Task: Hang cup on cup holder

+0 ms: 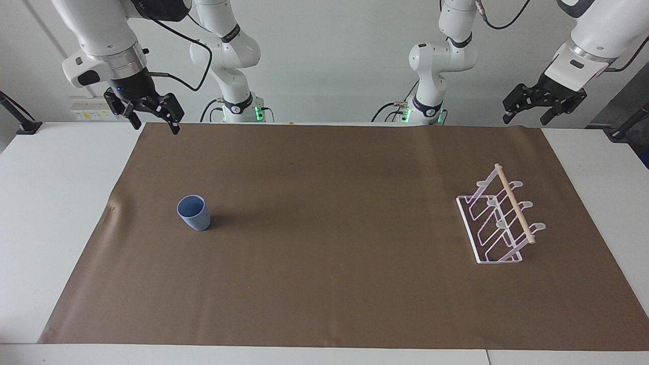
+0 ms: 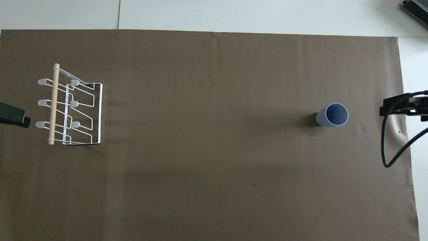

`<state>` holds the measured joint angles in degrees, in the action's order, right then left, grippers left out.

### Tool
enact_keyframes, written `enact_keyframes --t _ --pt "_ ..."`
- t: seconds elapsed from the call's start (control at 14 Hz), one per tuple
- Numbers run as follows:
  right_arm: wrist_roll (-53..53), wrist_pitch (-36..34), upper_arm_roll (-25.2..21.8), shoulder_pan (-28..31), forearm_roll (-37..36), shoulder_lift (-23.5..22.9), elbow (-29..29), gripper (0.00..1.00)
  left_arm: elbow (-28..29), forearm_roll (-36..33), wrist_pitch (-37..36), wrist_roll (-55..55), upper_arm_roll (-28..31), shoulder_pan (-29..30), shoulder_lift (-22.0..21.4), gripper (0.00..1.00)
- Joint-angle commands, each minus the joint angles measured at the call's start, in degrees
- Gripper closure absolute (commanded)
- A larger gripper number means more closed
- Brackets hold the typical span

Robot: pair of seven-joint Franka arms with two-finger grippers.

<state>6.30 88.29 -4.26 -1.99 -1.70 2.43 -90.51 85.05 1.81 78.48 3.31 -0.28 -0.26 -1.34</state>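
The cup (image 1: 193,213) stands upright, mouth up, on the brown mat (image 1: 324,284) that covers the desk (image 1: 50,203), well below and apart from the right gripper (image 1: 152,115), which hangs in the air over the mat's edge with its jaws apart and empty. The cup holder (image 1: 499,218) sits at the other end of the mat, well below the left gripper (image 1: 527,112), which waits with jaws apart and holds nothing.

Likely troubles, as I judge them: the cup is smooth and tapers toward its base, so a pinch low on the wall could let it slide up and out of the jaws, and one jaw arriving early could tip it over. It must also be turned mouth-down to go over a prong; a poor angle could catch the rim on the wire. The rack looks light, so a push could shove or topple it.

Count: one cup, one holder with six rounded prong tips and one wooden rod (image 1: 514,203), one mat, two grippers.
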Motion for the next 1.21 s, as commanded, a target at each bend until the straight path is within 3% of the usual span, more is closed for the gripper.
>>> enact_keyframes --t 0.0,0.29,0.71,0.86,1.14 --pt "-0.9 3.5 0.2 0.5 -0.1 1.8 -3.1 0.00 1.6 -0.7 0.1 -0.4 -0.2 0.4 -1.5 0.00" --pt "-2.1 6.4 0.1 1.3 -0.1 1.3 -4.8 0.00 1.6 -0.7 0.1 -0.4 -0.2 0.3 -1.5 0.00" --pt "-6.1 21.1 0.1 3.1 -0.1 0.7 -15.2 0.00 1.6 -0.7 0.1 -0.4 -0.2 0.3 -1.5 0.00" --pt "-6.7 27.1 0.1 3.1 0.0 -1.4 -18.4 0.00 1.6 -0.7 0.1 -0.4 -0.2 0.4 -1.5 0.00" --pt "-12.5 34.1 0.1 3.9 2.8 -8.2 -19.3 0.00 1.6 -0.7 0.1 -0.4 -0.2 0.4 -1.5 0.00"
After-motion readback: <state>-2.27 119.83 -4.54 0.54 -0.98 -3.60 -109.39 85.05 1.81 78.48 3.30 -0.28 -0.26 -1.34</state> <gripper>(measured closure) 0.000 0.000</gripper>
